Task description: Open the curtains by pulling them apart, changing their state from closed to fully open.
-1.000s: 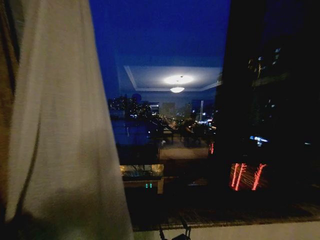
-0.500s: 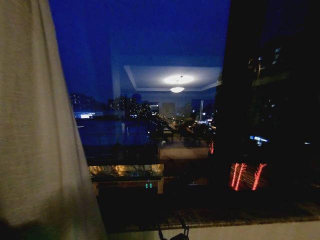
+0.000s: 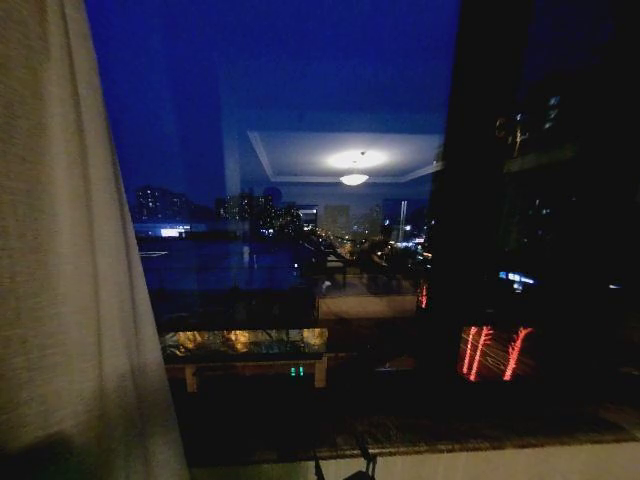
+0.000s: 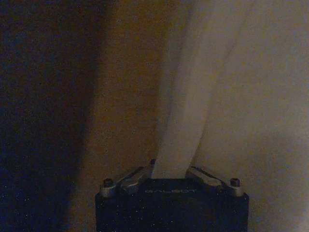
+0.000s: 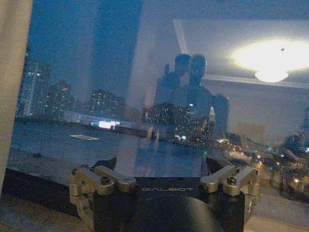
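**Sheer panel bunched at the left, night window bare**

Materials. The curtains point(image 3: 70, 260) are sheer cream-white fabric with a fine woven grain and soft vertical folds; in the head view the one panel in sight hangs as a tall mass down the left edge. In the left wrist view the same cloth point(image 4: 231, 96) falls in broad pleats, and a narrow fold of it runs straight down into the left gripper point(image 4: 170, 175). Beside that fold, on the far side from the pale pleats, stands a thicker golden-brown drape point(image 4: 125, 96), dull and opaque.

Room. The window glass point(image 3: 300, 120) is bare from the panel's edge across to a dark vertical band point(image 3: 540, 200) on the right. Beyond it: deep blue night sky and lit city buildings. The glass reflects a ceiling lamp point(image 3: 354, 179) and a recessed ceiling. A speckled stone sill point(image 3: 450, 432) runs along the bottom, with a pale wall strip below it.

Jaws. Left: the metal finger links angle inward and the jaws are clamped on the gathered fold of curtain, which rises from between them. Right gripper point(image 5: 164, 180): its linkages are spread wide, jaws apart and holding nothing, facing the glass, with the sill just below and the cream panel's edge point(image 5: 12, 72) well off to one side. Blurred reflections of figures show in the glass ahead of the right jaws.
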`<state>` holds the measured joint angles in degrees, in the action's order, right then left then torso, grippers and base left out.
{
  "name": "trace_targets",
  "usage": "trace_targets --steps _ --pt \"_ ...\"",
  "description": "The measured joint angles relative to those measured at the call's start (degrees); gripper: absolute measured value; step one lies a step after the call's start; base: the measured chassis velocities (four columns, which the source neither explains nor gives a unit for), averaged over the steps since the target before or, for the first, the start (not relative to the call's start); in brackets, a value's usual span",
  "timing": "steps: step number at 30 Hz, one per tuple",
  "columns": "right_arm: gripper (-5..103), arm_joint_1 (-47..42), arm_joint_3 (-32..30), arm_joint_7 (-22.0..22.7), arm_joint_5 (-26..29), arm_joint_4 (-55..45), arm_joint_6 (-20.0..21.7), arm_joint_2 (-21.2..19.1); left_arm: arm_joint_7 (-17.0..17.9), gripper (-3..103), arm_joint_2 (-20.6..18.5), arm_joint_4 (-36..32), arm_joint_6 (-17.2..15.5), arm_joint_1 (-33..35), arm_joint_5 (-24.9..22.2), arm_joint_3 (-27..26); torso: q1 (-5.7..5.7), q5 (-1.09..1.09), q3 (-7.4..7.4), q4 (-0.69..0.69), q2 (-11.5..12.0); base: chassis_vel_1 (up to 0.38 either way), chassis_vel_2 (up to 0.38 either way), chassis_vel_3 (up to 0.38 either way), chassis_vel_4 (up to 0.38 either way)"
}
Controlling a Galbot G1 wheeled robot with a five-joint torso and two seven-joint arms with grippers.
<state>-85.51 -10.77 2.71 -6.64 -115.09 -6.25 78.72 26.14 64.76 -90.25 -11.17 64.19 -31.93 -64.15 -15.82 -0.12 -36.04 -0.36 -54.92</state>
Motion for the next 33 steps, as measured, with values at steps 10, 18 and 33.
trace_targets --steps 10,18,33 --pt "100 -1.5 -0.73 0.07 -0.47 -0.6 -0.38 0.0 -17.26 45 4.47 -15.36 -0.13 8.61 2.85 6.73 0.03 0.11 0.02 0.0 -0.01 0.0 0.0 0.0 0.0" --pt "100 -1.9 -0.87 0.1 -0.57 -0.8 -0.62 0.0 -24.92 72 4.58 -20.01 -1.45 11.27 4.12 10.25 0.03 0.11 0.02 -0.02 -0.01 0.0 0.0 0.0 0.0" --pt "100 -2.55 -0.95 0.12 -1.0 -0.83 -0.7 0.01 -28.21 100 -1.23 -7.92 -4.52 -0.3 3.19 15.8 0.01 0.11 0.01 -0.04 -0.01 0.0 0.0 0.0 0.0"
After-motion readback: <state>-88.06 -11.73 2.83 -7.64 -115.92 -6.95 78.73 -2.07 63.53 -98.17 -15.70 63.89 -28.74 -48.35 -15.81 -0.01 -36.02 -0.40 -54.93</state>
